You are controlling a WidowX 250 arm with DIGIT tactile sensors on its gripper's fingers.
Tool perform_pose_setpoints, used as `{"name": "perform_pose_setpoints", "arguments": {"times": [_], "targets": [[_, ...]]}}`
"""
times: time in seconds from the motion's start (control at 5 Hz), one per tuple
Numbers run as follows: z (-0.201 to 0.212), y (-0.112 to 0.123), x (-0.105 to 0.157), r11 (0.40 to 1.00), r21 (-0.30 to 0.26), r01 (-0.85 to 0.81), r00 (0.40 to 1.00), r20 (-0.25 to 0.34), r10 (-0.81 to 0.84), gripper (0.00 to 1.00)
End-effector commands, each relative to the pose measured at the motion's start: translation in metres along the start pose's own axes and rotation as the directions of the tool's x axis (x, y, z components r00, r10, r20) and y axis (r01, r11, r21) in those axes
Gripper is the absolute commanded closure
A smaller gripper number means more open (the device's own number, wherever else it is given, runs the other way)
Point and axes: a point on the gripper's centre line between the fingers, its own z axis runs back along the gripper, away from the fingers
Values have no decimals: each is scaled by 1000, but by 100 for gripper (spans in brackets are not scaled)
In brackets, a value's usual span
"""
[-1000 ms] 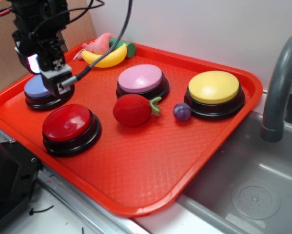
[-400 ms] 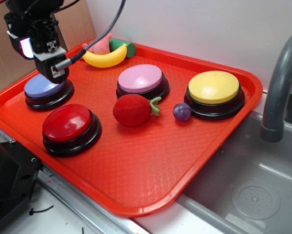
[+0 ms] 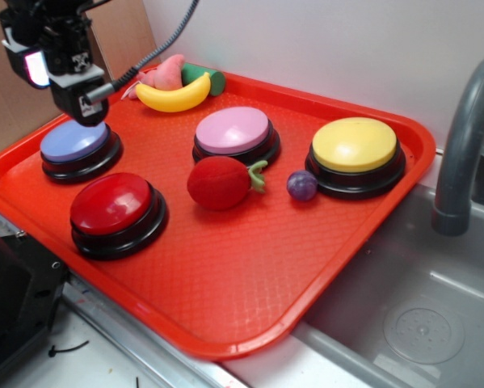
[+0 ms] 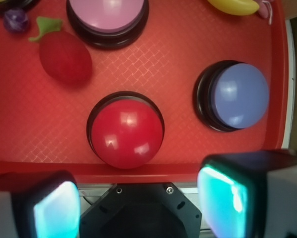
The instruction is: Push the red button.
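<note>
The red button (image 3: 112,204) is a glossy red dome on a black base at the front left of the red tray (image 3: 250,275). It shows in the wrist view as the red button (image 4: 126,130) near the middle. My gripper (image 3: 82,105) hangs high at the back left, above the blue button (image 3: 74,144) and behind the red one. In the wrist view my gripper (image 4: 141,206) is open, its two glowing pads wide apart with nothing between them.
A pink button (image 3: 233,131) and a yellow button (image 3: 355,145) stand further back. A fuzzy red strawberry toy (image 3: 220,183), a small purple ball (image 3: 301,185), a banana (image 3: 175,95) and other toys lie on the tray. A sink and grey faucet (image 3: 468,137) are to the right.
The gripper has risen and moved left and back, away from the blue button's near side. Nothing on the tray has moved.
</note>
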Motion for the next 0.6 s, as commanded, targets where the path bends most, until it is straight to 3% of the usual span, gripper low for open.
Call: {"name": "perform_pose_setpoints", "arguments": {"times": [0.0, 0.4], "targets": [[17, -6, 7, 1000, -13, 0, 999, 48, 1, 0], [24, -13, 9, 1000, -12, 7, 999, 52, -6, 0]]}}
